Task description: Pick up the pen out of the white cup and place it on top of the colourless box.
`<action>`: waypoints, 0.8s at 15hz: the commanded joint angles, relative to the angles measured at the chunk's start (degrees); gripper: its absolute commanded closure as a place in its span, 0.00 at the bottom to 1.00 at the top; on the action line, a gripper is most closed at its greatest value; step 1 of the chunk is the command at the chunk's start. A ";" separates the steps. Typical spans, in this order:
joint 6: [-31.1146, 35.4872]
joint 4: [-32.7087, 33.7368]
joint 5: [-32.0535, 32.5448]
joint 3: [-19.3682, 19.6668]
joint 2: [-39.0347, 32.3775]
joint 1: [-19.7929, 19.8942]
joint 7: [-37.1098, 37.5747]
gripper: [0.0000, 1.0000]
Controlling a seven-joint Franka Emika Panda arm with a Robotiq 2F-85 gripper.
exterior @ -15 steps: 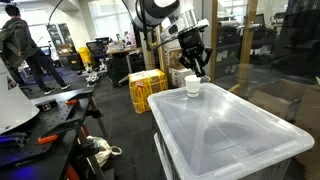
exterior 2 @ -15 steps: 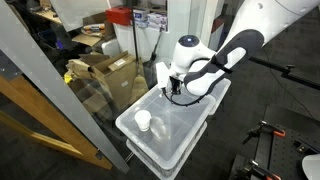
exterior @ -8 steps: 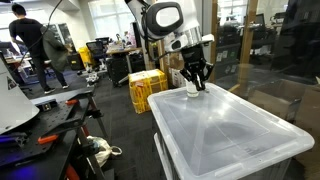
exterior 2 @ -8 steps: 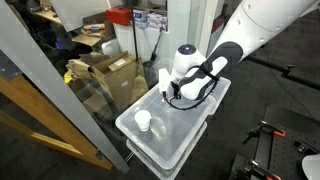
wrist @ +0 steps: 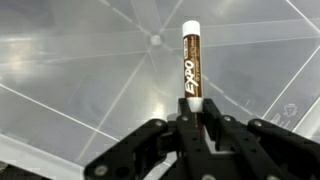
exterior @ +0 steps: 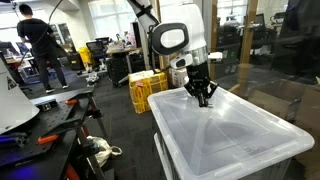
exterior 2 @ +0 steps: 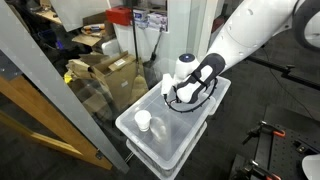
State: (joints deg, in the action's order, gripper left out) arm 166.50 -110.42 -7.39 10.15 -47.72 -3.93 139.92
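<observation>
My gripper [wrist: 192, 108] is shut on the pen [wrist: 192, 62], a dark brown marker with a white cap end. The pen sticks out from between the fingers over the ridged lid of the colourless box [wrist: 80, 70]. In both exterior views the gripper [exterior: 203, 96] [exterior 2: 172, 100] hangs low over the far part of the box lid [exterior: 235, 135] [exterior 2: 178, 135]. The white cup [exterior 2: 144, 121] stands on the lid near one corner, apart from the gripper. In the exterior view with the yellow crates I cannot pick the cup out beside the gripper.
Yellow crates [exterior: 146, 88] stand on the floor beyond the box. A person [exterior: 42, 42] stands at the back left, and a workbench [exterior: 45, 112] runs along the left. Cardboard boxes [exterior 2: 108, 68] and a glass partition [exterior 2: 60, 110] sit beside the box.
The gripper has moved down with the pen in it, and a little sideways across the lid. The person at the back has stayed on the same spot.
</observation>
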 commanded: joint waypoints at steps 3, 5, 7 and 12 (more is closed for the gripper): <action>2.52 2.67 -3.90 -1.07 -2.93 0.97 -2.09 0.48; 3.62 1.15 -3.90 -0.32 -1.89 -0.63 -1.62 0.33; 5.21 -1.39 -3.54 0.75 -0.02 -2.99 -1.14 0.18; 8.47 -6.50 -4.72 2.06 3.17 -7.28 -0.47 0.00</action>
State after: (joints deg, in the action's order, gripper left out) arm 172.88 -111.62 -9.95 10.61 -48.48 -8.32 139.72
